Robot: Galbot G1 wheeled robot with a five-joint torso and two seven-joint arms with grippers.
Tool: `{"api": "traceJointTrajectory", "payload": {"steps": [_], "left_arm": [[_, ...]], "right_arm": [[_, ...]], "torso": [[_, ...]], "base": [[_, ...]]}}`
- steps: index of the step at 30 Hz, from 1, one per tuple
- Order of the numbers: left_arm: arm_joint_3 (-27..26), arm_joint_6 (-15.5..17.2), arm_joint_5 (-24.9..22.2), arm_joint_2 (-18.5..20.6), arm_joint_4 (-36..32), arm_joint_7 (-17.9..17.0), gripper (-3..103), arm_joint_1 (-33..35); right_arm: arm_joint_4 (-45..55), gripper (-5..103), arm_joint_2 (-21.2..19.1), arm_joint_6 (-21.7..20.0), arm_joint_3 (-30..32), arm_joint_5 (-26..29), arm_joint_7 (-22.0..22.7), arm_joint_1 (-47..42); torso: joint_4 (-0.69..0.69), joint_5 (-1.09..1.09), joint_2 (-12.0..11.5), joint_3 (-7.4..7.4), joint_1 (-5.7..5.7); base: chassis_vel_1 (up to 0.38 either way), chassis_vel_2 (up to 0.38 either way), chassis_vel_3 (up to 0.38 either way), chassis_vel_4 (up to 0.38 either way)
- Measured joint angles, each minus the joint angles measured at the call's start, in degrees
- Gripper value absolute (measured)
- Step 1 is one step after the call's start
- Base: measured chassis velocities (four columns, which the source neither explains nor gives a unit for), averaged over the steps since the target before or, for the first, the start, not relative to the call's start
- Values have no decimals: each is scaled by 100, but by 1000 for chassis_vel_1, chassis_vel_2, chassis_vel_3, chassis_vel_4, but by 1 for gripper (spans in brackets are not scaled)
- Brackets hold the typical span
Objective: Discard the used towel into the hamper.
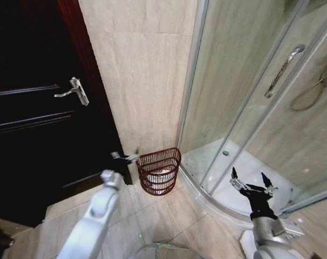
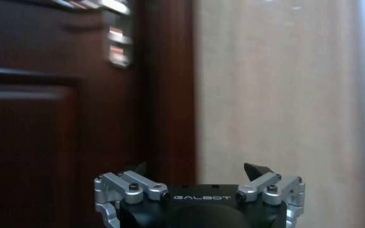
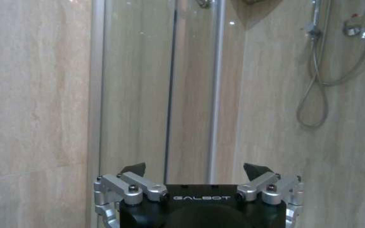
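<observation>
The hamper, a small round red-brown wire basket, stands on the floor tiles against the beige wall, between the door and the shower. White fabric, apparently the towel, lies in its bottom. My left gripper hovers just left of the hamper's rim; in the left wrist view this gripper is open and holds nothing, facing the door frame. My right gripper is raised in front of the shower tray, well right of the hamper. It is open and empty too, and the right wrist view has it facing the glass.
A dark wooden door with a silver handle fills the left. The curved glass shower enclosure and its raised white tray edge close off the right. A shower hose hangs inside. Open floor tiles lie before the hamper.
</observation>
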Motion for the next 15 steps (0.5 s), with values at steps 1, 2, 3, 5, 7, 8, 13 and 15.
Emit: {"api": "traceJointTrajectory", "payload": {"steps": [1,2,3,5,7,8,13,15], "left_arm": [[-281,-75,-85,-55,-154,0,100,279],[-403,-116,-154,-75,-239,14,100,448],[-472,-146,-210,-90,-306,36,100,572],[-566,-217,-391,-111,-477,113,100,841],[-583,-235,-434,-112,-538,129,100,904],[-593,-245,-469,-109,-596,153,100,951],[-516,-214,-527,-50,-679,240,100,965],[-502,-209,-527,-44,-674,244,100,948]], "right_arm": [[0,100,-15,36,0,6,-37,-11],[0,100,-15,53,-12,2,-55,-15],[0,100,-5,72,-33,-9,-75,-18],[-3,100,67,137,-82,-89,-143,-27],[-4,100,107,173,-101,-139,-172,-33],[-4,100,130,203,-120,-175,-185,-38],[1,100,148,275,-137,-225,-205,-63],[1,100,148,286,-131,-225,-205,-63]], "torso": [[-1,0,0,0,0],[-1,0,0,0,0],[-1,0,0,0,0],[-1,0,0,0,0],[-1,-1,0,0,0],[-3,0,0,0,0],[-2,-1,0,1,0],[-3,0,0,1,0]], "base": [[0,0,0,0],[0,0,0,0],[0,0,0,0],[0,0,0,0],[0,0,0,0],[0,0,0,0],[0,0,0,0],[0,0,0,0]]}}
